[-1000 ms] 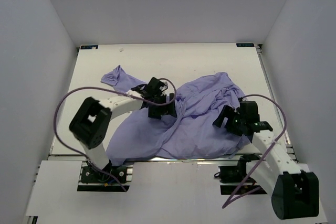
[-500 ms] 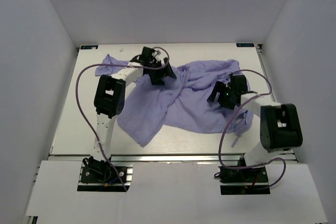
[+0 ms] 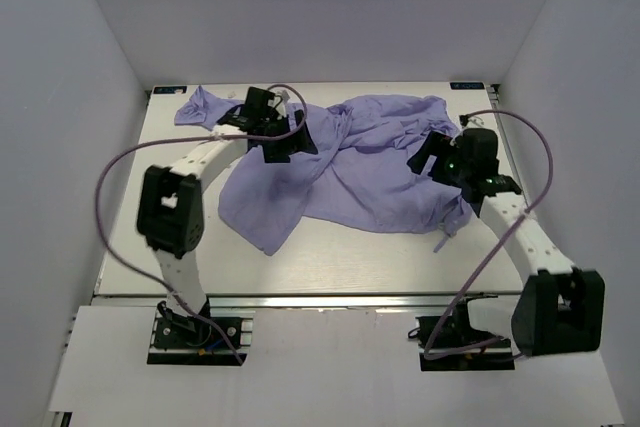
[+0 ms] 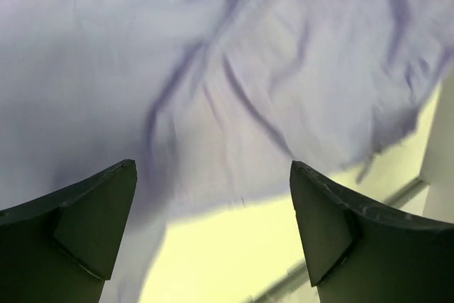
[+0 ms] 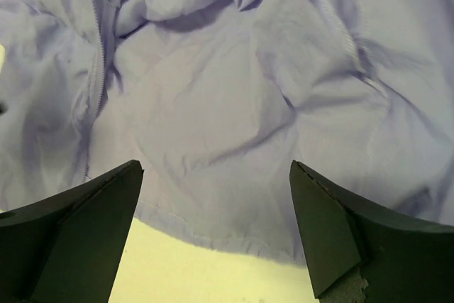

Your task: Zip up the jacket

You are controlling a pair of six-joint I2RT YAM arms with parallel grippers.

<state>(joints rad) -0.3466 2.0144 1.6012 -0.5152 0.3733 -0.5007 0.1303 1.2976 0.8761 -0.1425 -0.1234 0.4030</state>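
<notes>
The lavender jacket (image 3: 340,182) lies crumpled across the far half of the table, one sleeve end at the far left (image 3: 200,107). My left gripper (image 3: 283,140) hovers over its left upper part, open and empty; its wrist view shows blurred purple fabric (image 4: 213,69) and a hem edge over bare table. My right gripper (image 3: 432,159) is over the jacket's right side, open and empty. The right wrist view shows wrinkled fabric (image 5: 234,104), a zipper line (image 5: 99,54) at the left, and the hem (image 5: 213,235) between the fingers.
White walls enclose the table (image 3: 400,257) on three sides. A purple cable (image 3: 120,162) loops off the left arm and another (image 3: 540,162) off the right arm. A drawstring end (image 3: 445,237) hangs off the jacket's right lower edge.
Both arms have carried the jacket from the near edge toward the far side and spread it wider. Both grippers now sit further back over it, open.
</notes>
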